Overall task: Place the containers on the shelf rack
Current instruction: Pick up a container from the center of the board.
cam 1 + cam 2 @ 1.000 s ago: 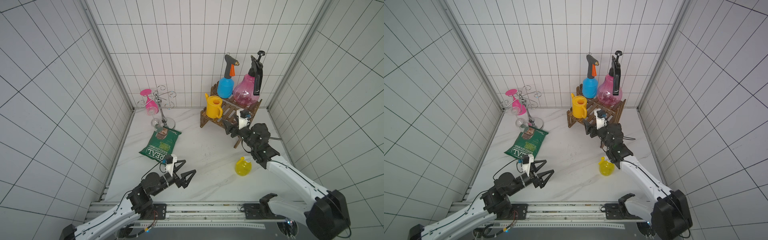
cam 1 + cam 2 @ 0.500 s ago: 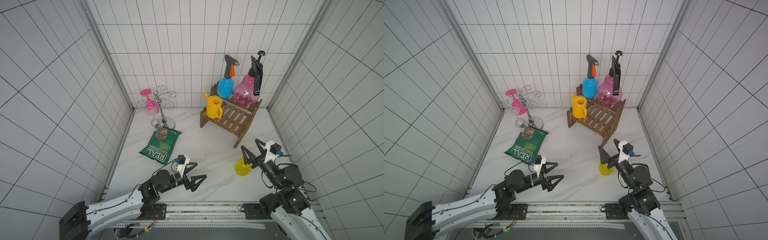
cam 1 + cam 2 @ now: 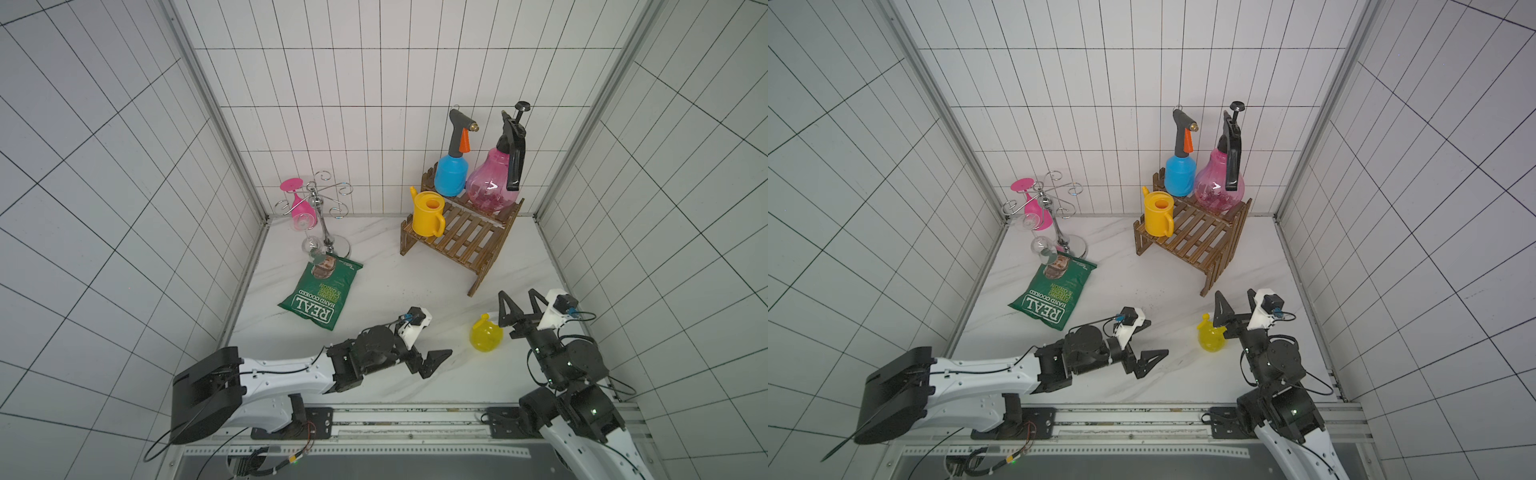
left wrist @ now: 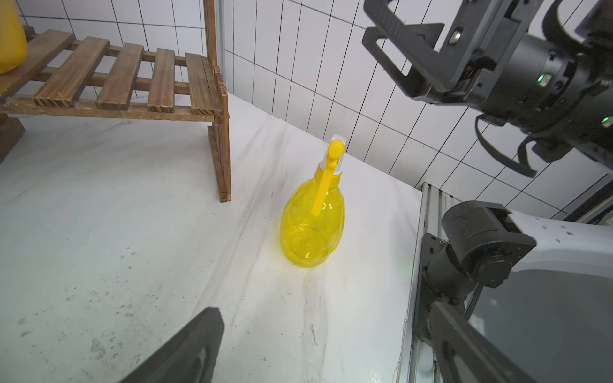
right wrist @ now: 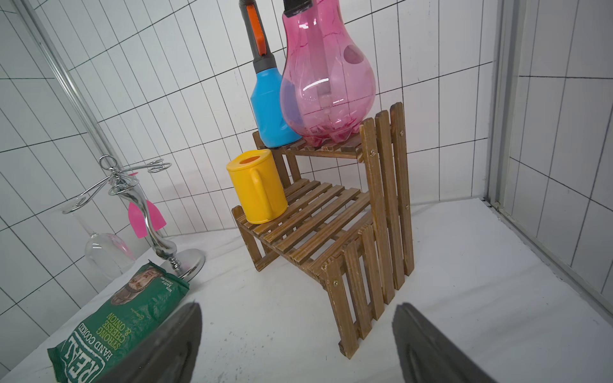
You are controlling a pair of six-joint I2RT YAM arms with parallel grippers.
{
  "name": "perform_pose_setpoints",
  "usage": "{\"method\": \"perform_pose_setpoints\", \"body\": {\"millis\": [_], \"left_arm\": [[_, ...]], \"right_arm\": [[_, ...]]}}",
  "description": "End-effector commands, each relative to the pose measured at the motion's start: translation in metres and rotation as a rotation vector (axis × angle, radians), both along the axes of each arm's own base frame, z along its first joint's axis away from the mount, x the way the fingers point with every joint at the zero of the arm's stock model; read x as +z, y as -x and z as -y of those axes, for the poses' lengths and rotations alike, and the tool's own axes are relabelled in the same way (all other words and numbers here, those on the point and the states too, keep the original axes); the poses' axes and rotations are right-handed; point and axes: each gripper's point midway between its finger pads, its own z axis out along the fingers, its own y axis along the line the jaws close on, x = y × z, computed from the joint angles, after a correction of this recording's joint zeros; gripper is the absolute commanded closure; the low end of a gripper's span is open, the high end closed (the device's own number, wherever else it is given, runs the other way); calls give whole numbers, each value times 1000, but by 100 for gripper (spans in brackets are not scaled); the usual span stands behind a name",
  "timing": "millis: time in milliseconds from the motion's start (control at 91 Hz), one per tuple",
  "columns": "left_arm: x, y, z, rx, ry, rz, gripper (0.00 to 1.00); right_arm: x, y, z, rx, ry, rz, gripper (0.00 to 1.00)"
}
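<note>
The brown shelf rack stands at the back right. Its upper tier holds the blue sprayer and the pink sprayer; the yellow watering can sits on the lower tier's left end. The small yellow sprayer stands upright on the table in front of the rack. My right gripper hangs open and empty just right of it, raised and pointing at the rack. My left gripper is open and empty, low, left of that sprayer.
A green crisp bag lies left of centre. Behind it stands a chrome wire stand with a pink wine glass and a clear glass hanging. Tiled walls close in on three sides; a metal rail runs along the front.
My right arm has drawn back from the rack's lower tier to the front right beside the small yellow sprayer, its jaws wider. My left gripper has moved right towards that sprayer.
</note>
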Motion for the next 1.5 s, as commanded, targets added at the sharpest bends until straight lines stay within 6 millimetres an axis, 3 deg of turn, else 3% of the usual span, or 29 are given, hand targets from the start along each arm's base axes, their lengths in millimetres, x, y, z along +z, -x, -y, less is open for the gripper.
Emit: {"method": "perform_pose_setpoints", "body": {"millis": [0, 264, 418, 594, 715, 1110, 1319, 1484], "left_arm": [[15, -2, 16, -26, 23, 33, 2], [11, -15, 38, -3, -5, -11, 2], [-2, -23, 56, 4, -54, -47, 2], [-22, -45, 72, 81, -140, -62, 3], [-25, -52, 84, 87, -135, -74, 5], [-21, -63, 123, 53, -81, -65, 23], [-15, -72, 131, 39, -68, -57, 41], [-12, -59, 140, -60, -59, -60, 58]], "right_arm": [[-5, -2, 13, -69, -29, -11, 7], [-5, -2, 15, -80, -34, -13, 7], [-5, -1, 16, -82, -34, -11, 7], [-5, -1, 16, -82, -35, -10, 7], [-4, 0, 16, -81, -36, -9, 7], [-4, 0, 16, -77, -34, -7, 7], [-4, 0, 16, -78, -33, -7, 7], [-4, 0, 16, -80, -32, -6, 7]]}}
